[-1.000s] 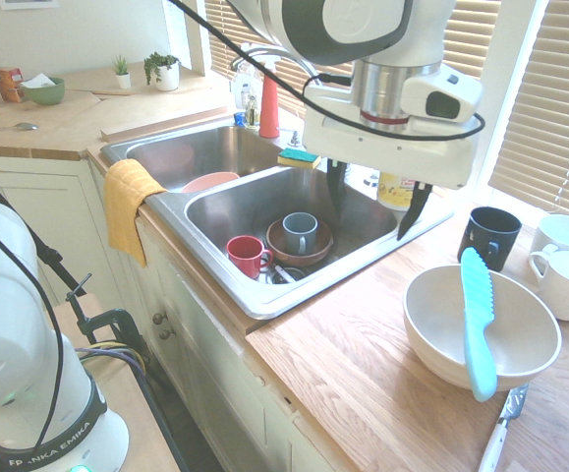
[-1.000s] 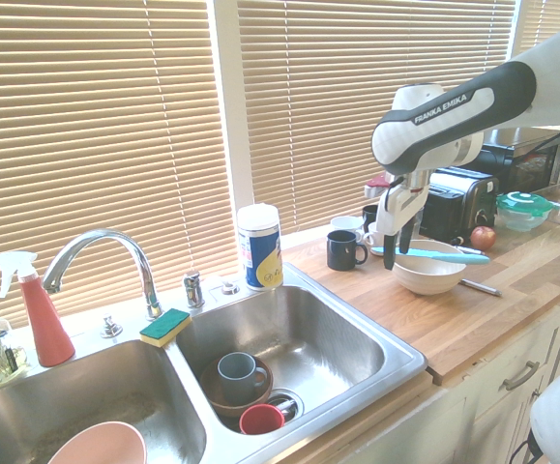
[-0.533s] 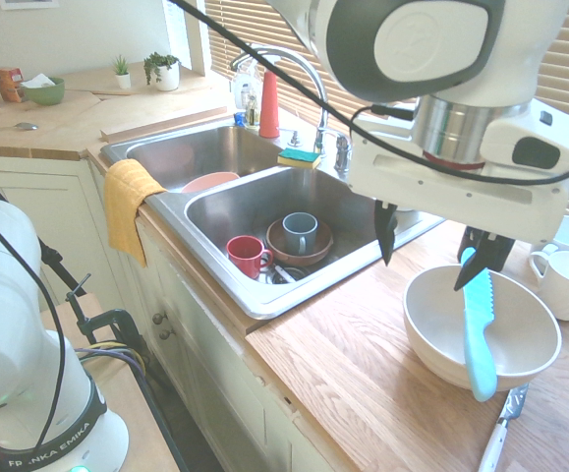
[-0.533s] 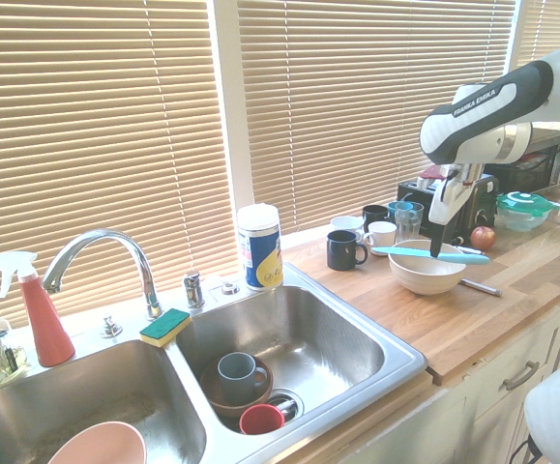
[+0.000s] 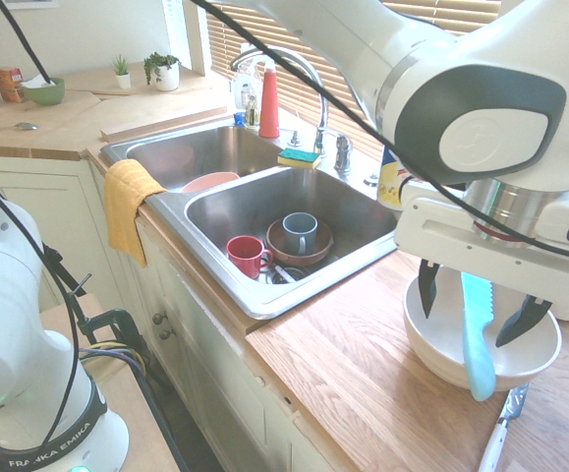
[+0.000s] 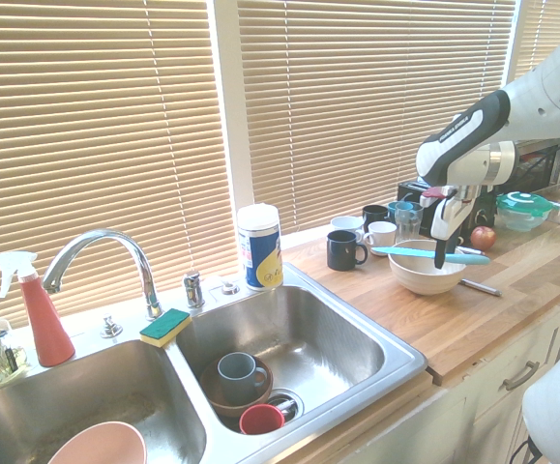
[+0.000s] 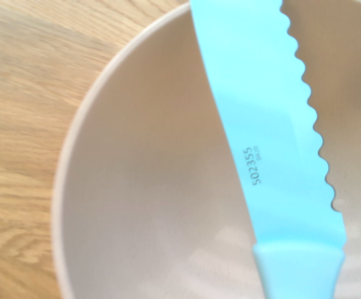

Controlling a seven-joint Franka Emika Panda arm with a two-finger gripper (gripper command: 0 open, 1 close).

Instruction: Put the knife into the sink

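Now fingers (image 5: 473,310) wide apart, straddling knife (image 5: 477,334) w/o touching, knife across bowl (image 5: 431,344) rim

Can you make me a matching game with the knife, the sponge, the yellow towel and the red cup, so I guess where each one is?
Things:
1. knife
2. sponge
3. yellow towel
4. red cup

Places:
A. hanging over the sink's front edge
B. lying across the white bowl
C. down inside a sink basin
D. on the sink's back rim near the faucet

Pairs: 1-B, 2-D, 3-A, 4-C
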